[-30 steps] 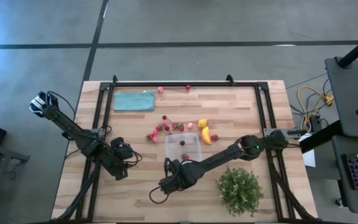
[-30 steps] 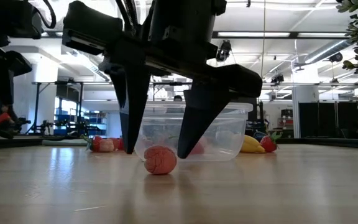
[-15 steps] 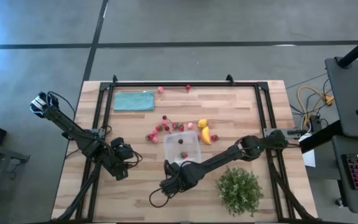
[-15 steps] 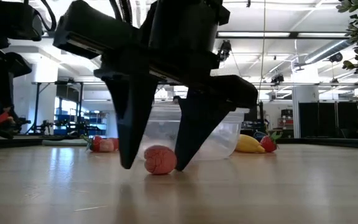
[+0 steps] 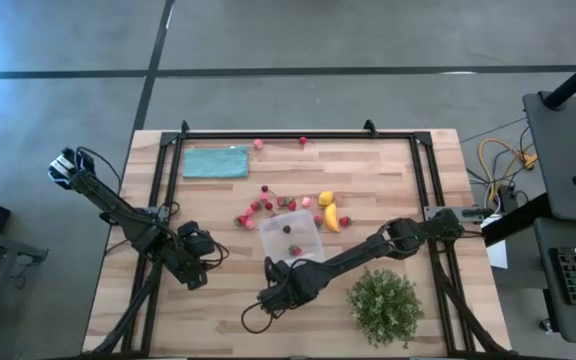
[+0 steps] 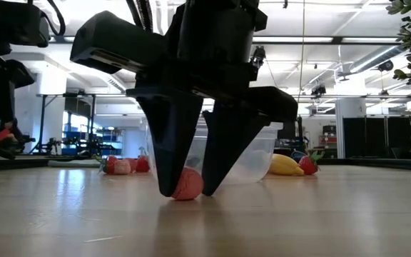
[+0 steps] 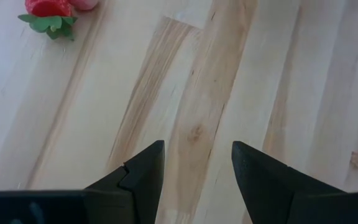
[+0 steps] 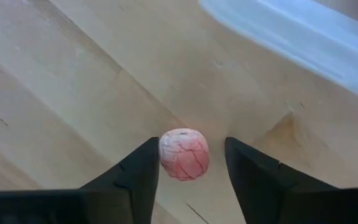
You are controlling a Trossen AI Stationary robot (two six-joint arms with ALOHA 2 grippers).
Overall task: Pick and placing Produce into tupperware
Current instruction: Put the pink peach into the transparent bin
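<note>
A pink berry-like ball (image 8: 184, 154) of the Produce lies on the wood table just near of the clear tupperware (image 5: 293, 237), which holds a dark berry and a red strawberry. My right gripper (image 6: 188, 190) points down over the ball, open, with one finger on each side of it. More Produce (image 5: 263, 205) lies scattered beyond the box: red and pink bits, a yellow banana (image 5: 331, 217) and a lemon. My left gripper (image 7: 197, 168) waits open above bare wood at the table's left (image 5: 208, 252). My right gripper comes from above, its fingertips down at the table. One finger (image 8: 146, 163) touches the ball's side (image 8: 164, 153). In the right wrist view the other finger (image 8: 241, 163) stands a small gap away from the ball. The ball rests on the table.
A green leafy bush (image 5: 385, 305) stands at the near right, close to my right arm. A teal cloth (image 5: 215, 161) lies at the far left, and two berries (image 5: 258, 143) near the far edge. A strawberry (image 7: 47, 11) lies ahead of my left gripper.
My right gripper's fingers have drawn much closer together around the pink ball and their tips have come down to the table beside it. The ball has stayed where it was.
</note>
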